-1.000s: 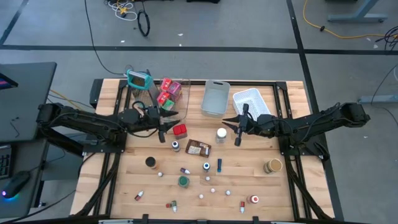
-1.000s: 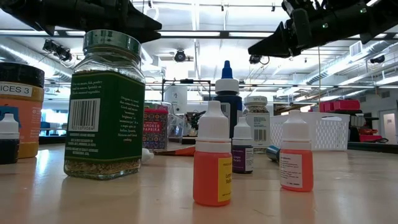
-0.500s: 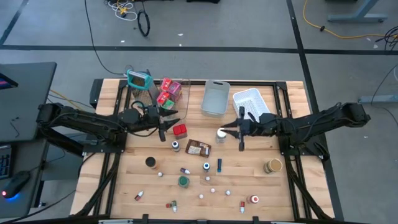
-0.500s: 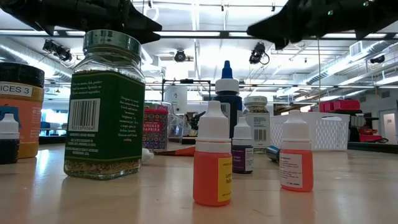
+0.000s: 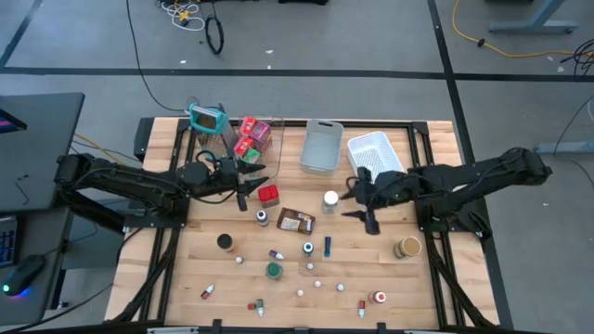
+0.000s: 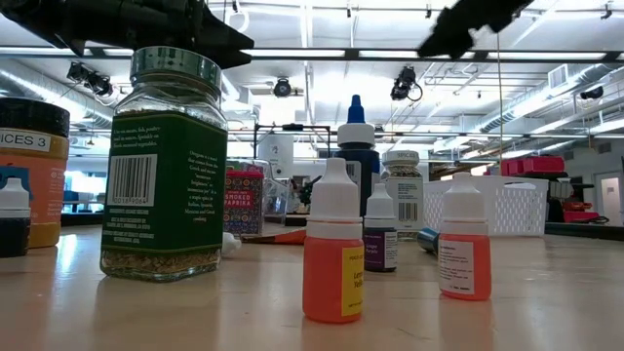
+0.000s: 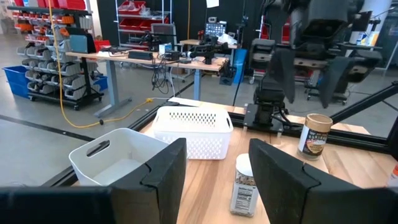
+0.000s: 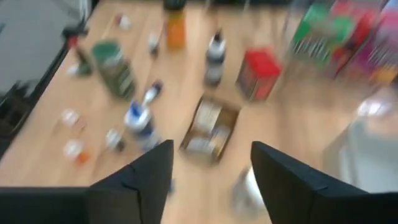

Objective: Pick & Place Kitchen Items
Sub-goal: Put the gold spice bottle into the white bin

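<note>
Now the right claw (image 5: 365, 206) has swung past the white-lidded jar (image 5: 330, 199) — fingers spread, empty.

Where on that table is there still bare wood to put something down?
The roomiest bare wood is the near right corner, below the tan-lidded jar. A smaller patch lies at the left edge, left of the dark-capped jar. The middle is crowded with small bottles, and the far edge is filled by the grey bin, white basket and red packets.

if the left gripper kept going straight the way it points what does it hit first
Probably the white-capped spice jar: it stands dead ahead between the left gripper's open fingers. Depth is unclear, so the red box below it may come first.
</note>
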Controlling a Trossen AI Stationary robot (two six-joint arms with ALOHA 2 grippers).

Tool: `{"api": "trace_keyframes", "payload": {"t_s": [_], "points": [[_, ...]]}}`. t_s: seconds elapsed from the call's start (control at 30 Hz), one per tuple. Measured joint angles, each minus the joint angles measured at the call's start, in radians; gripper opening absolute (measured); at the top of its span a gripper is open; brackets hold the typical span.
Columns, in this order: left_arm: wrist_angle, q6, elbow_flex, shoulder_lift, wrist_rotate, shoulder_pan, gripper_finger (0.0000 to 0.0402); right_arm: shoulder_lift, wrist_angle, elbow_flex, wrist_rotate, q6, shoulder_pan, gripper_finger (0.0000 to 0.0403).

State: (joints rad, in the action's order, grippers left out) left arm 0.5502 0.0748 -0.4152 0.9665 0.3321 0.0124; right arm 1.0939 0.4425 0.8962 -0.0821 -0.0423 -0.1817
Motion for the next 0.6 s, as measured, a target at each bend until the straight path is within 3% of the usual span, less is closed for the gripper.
{"api": "trace_keyframes", "payload": {"t_s": [0.4,0.6], "points": [[-0.021,0.000,0.000,0.000,0.000,0.000,0.0183,0.007,0.439,0.059,0.104,-0.544,-0.219,0.0284],[-0.018,0.000,0.000,0.000,0.009,0.000,0.0183,0.024,0.586,0.059,0.173,-0.678,-0.325,0.0288]]}}
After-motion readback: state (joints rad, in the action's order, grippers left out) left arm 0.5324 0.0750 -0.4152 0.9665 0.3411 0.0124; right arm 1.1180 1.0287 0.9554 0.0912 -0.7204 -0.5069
